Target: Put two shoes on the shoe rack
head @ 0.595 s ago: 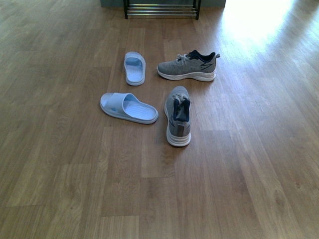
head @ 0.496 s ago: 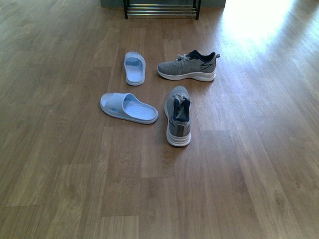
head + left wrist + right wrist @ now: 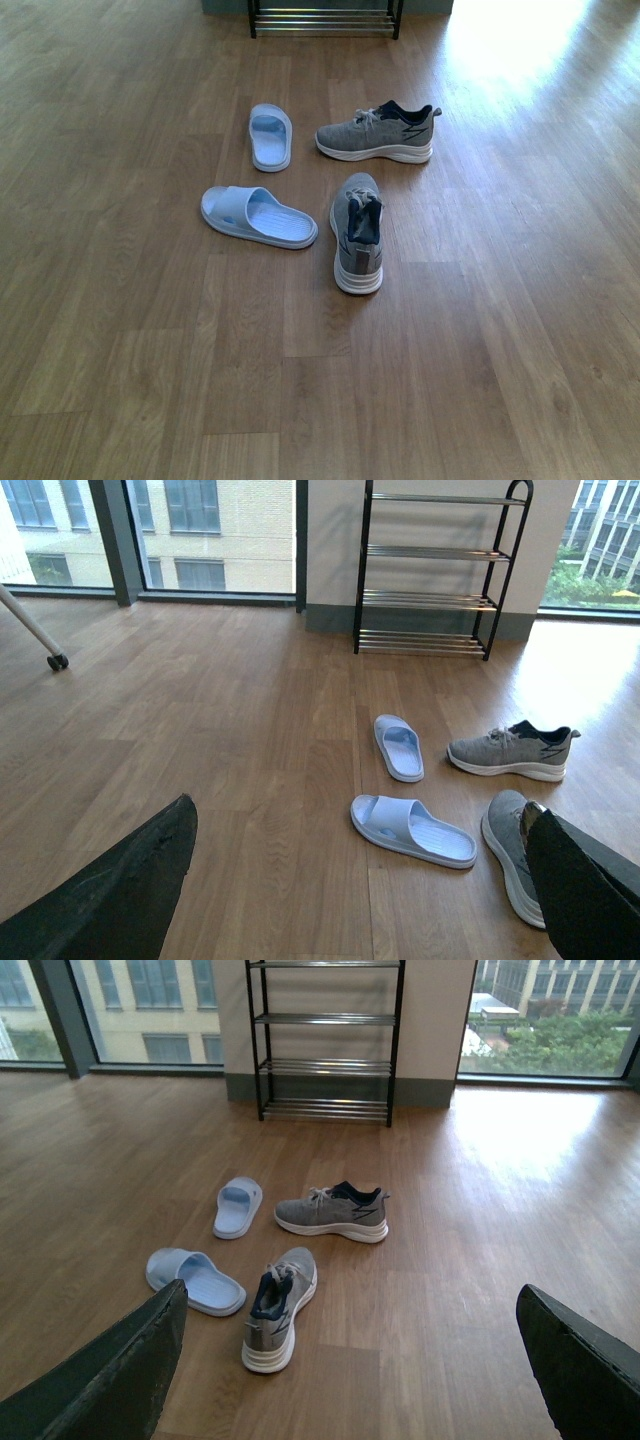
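Observation:
Two grey sneakers with white soles lie on the wood floor. The near sneaker (image 3: 357, 233) (image 3: 279, 1307) points away from me, heel toward the camera. The far sneaker (image 3: 377, 132) (image 3: 333, 1212) (image 3: 511, 752) lies sideways, toe to the left. The black shoe rack (image 3: 325, 1040) (image 3: 435, 570) with chrome shelves stands against the far wall; only its lowest part (image 3: 325, 18) shows in the front view. My left gripper (image 3: 360, 880) is open above the floor, short of the near sneaker (image 3: 510, 848). My right gripper (image 3: 350, 1360) is open, high above bare floor to the right of the near sneaker. Neither holds anything.
Two light blue slides lie left of the sneakers: one (image 3: 256, 215) beside the near sneaker, one (image 3: 271, 136) further back. A white leg with a caster (image 3: 57, 661) stands by the left windows. Large windows flank the rack's wall.

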Robot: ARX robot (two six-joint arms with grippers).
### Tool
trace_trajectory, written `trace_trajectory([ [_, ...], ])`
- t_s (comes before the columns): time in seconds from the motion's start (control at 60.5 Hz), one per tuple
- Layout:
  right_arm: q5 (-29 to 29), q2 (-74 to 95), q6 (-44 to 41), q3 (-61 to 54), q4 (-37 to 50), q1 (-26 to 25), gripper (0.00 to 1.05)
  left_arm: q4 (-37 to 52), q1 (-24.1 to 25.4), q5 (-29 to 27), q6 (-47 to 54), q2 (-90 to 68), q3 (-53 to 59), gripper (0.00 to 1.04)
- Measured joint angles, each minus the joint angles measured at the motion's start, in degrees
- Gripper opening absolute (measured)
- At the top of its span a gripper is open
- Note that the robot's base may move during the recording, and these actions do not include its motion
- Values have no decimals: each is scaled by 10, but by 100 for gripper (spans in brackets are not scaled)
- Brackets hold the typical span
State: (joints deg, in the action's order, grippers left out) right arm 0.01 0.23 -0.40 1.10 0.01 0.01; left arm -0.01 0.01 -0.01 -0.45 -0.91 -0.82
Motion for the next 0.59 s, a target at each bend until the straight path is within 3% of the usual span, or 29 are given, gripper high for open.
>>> trace_trajectory([
  [0.595,0,0,0,0,0,0,95,0,0,0,0,0,0,95],
])
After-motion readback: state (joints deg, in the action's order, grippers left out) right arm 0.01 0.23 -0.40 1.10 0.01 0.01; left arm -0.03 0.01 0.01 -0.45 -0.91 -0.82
